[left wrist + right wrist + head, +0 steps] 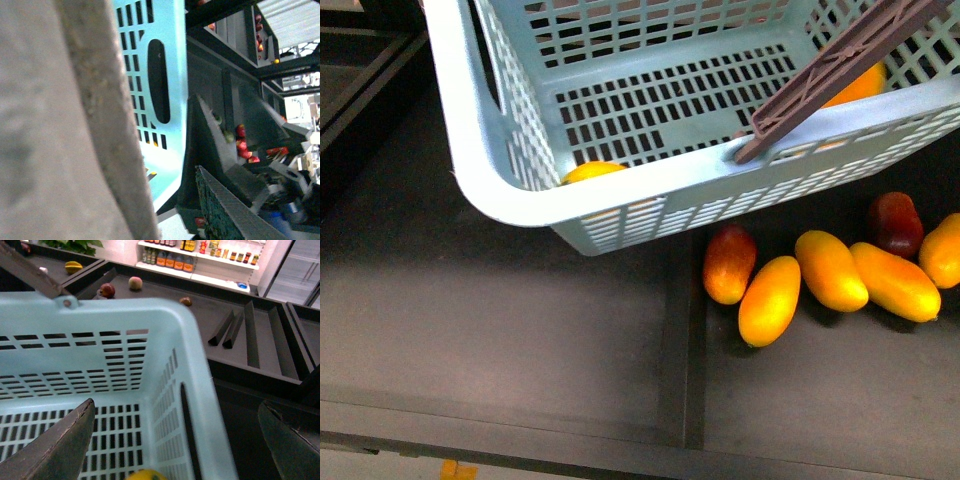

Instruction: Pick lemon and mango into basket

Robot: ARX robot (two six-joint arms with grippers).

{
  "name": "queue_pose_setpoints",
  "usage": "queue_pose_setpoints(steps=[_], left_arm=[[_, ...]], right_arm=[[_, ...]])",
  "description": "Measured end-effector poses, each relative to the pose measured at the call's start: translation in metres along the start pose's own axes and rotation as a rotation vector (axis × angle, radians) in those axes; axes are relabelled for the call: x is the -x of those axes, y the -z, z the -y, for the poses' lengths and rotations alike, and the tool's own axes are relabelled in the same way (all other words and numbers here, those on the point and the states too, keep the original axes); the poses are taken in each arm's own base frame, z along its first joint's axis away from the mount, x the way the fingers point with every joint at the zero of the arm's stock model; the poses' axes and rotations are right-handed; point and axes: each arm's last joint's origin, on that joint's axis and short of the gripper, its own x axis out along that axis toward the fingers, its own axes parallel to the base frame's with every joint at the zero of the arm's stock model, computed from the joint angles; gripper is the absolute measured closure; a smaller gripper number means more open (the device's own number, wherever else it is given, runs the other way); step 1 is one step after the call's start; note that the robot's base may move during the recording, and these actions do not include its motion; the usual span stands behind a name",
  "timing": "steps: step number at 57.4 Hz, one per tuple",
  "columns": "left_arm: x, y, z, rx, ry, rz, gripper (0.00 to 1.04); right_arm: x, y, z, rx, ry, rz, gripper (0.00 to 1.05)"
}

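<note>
Step in hand: I'd judge the lemon done. A small yellow fruit, most likely the lemon [592, 171], already lies on the slotted floor of the turquoise basket [620, 195], tucked against the near wall. An orange-yellow fruit [860, 85] also shows through the slots on the basket's far right side, whether inside or behind it I cannot tell.

Right gripper: the right gripper [180, 440] hangs over the basket's corner with its two dark fingers [55, 450] spread wide and nothing between them. The lemon [145, 475] sits just below the gap, apart from both fingers.

Left gripper: its wrist view is filled by a blurred grey surface right against the lens, with the basket wall [160, 100] beside it. I cannot tell how its jaws stand.

Mangoes: a row of yellow-orange mangoes lies on the dark shelf just beside the basket. The nearest mango [769, 300] rests next to a redder one [729, 263], well clear of either gripper.

Next move: probably the right arm lifts clear of the basket's rim, swings over the shelf and comes down on a yellow-orange mango, avoiding the dark-red fruit [894, 222] and the brown handle [840, 65].
</note>
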Motion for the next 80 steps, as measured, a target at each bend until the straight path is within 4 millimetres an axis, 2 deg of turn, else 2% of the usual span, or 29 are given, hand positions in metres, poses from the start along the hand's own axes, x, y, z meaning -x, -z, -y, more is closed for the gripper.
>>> queue_pose_setpoints(steps=[7, 14, 26, 39, 56, 80], left_arm=[[0.000, 0.000, 0.000, 0.006, -0.006, 0.007, 0.75], [0.001, -0.002, -0.002, 0.006, -0.010, 0.013, 0.75], [0.000, 0.000, 0.000, 0.007, 0.004, -0.005, 0.75], [0.000, 0.000, 0.000, 0.006, 0.000, 0.001, 0.76], [0.000, -0.001, 0.000, 0.004, -0.006, 0.007, 0.76], [0.000, 0.000, 0.000, 0.005, -0.001, 0.001, 0.76]], right_arm=[[0.025, 0.001, 0.024, -0.030, 0.072, -0.006, 0.09], [0.053, 0.005, 0.030, -0.115, 0.140, 0.104, 0.29], [0.088, 0.051, 0.016, -0.148, 0.123, 0.067, 0.65], [0.118, 0.074, 0.009, -0.152, 0.124, 0.071, 1.02], [0.148, 0.096, 0.002, -0.154, 0.124, 0.072, 1.03], [0.176, 0.112, -0.004, -0.154, 0.123, 0.070, 1.03]])
